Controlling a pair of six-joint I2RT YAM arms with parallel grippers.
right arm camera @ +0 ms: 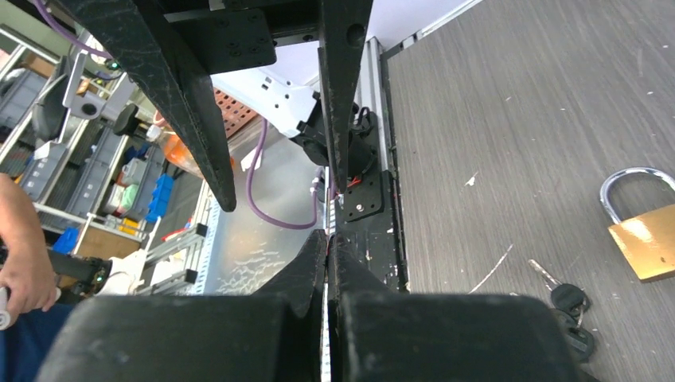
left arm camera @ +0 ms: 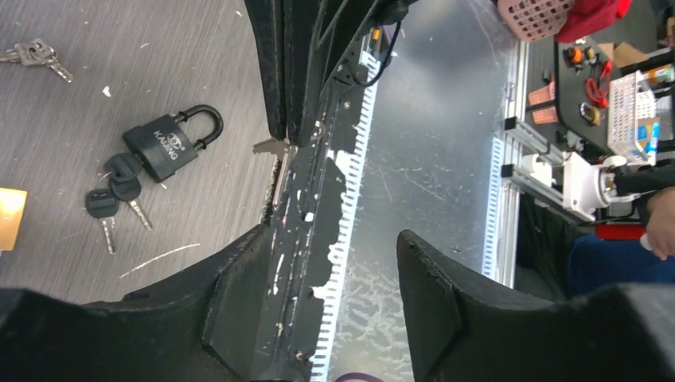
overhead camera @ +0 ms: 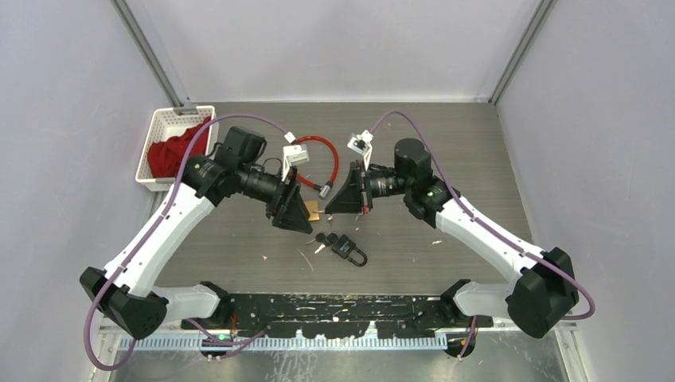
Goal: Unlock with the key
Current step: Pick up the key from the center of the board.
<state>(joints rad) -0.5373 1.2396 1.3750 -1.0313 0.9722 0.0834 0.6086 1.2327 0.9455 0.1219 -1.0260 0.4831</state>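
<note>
On the grey surface (overhead camera: 477,159) lie the black padlock (left arm camera: 163,147) and keys (overhead camera: 325,239). The left end effector (left arm camera: 330,239) gapes empty and the right end effector (right arm camera: 328,239) is pinched together on a small metal key. The left should probably grip one key's head squarely.

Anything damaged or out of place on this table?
The black mounting rail along the near edge has badly chipped paint, and pale flecks lie scattered on the grey wood-grain tabletop nearby. Nothing else stands out.

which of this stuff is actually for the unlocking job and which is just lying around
For the job:
- black padlock
- black keys
- maybe the brass padlock; can't tell which lock is meant

Lying about:
- red cable
- basket
- red cloth
- silver keys
</note>
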